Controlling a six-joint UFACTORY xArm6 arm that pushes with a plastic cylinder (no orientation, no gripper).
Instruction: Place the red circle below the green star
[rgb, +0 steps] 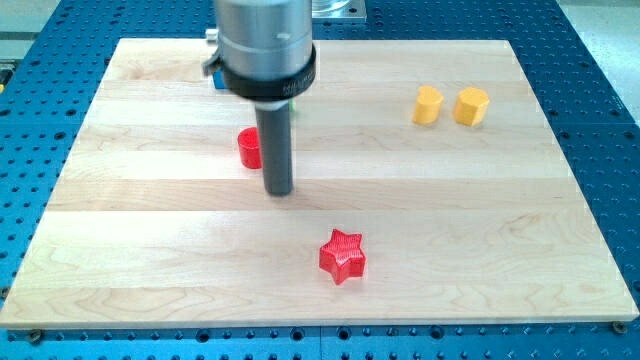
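The red circle (248, 148) lies on the wooden board (150, 250), left of centre, with its right side hidden behind my rod. My tip (279, 192) rests on the board just below and to the right of the red circle, close to it. A thin sliver of green (297, 106) shows at the rod's right side under the arm's collar. The arm hides the rest of that block, so its shape cannot be made out.
A red star (343, 256) lies below and right of my tip. Two yellow blocks (428, 104) (471, 105) sit side by side at the upper right. A bit of a blue block (213, 76) shows at the arm's left edge.
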